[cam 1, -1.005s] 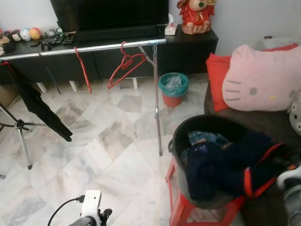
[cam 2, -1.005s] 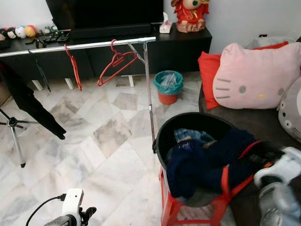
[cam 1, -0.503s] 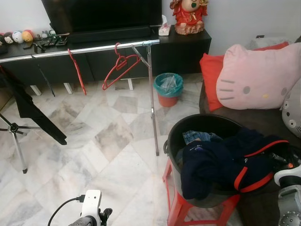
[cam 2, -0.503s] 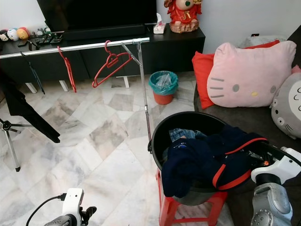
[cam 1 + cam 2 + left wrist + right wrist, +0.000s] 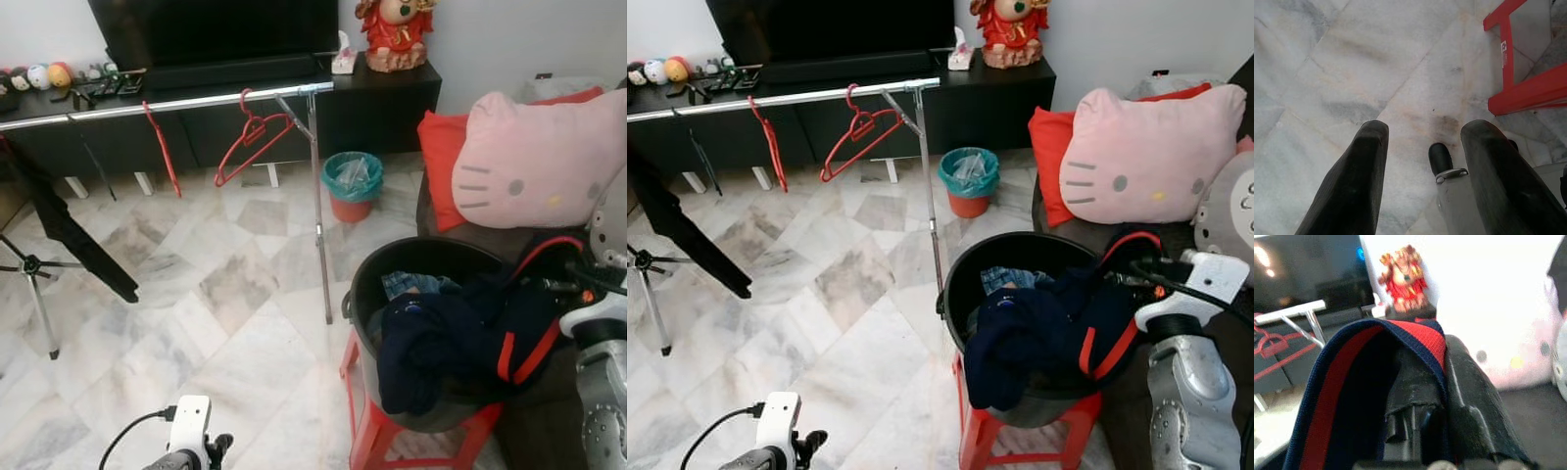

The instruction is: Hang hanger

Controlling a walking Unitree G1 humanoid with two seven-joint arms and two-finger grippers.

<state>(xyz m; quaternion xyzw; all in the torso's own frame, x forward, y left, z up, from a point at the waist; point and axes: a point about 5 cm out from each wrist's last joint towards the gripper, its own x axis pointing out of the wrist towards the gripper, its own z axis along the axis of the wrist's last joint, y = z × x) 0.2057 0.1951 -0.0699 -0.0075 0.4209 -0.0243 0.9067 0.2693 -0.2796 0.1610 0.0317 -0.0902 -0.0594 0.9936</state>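
My right gripper is raised over the right side of a black basket and is shut on a navy garment with red trim. The cloth drapes over its fingers and trails back into the basket. Two red hangers hang on a silver rail across the room, in front of the TV cabinet. My left gripper hangs open above the marble floor, holding nothing.
The basket stands on a red stool beside a dark sofa with a pink cat cushion. A black garment hangs at the rail's left end. A teal-lined bin sits past the rail's upright pole.
My right gripper has risen from low beside the basket, pulling the garment's red-trimmed edge up with it. The camera shifted slightly; the left arm stayed put.
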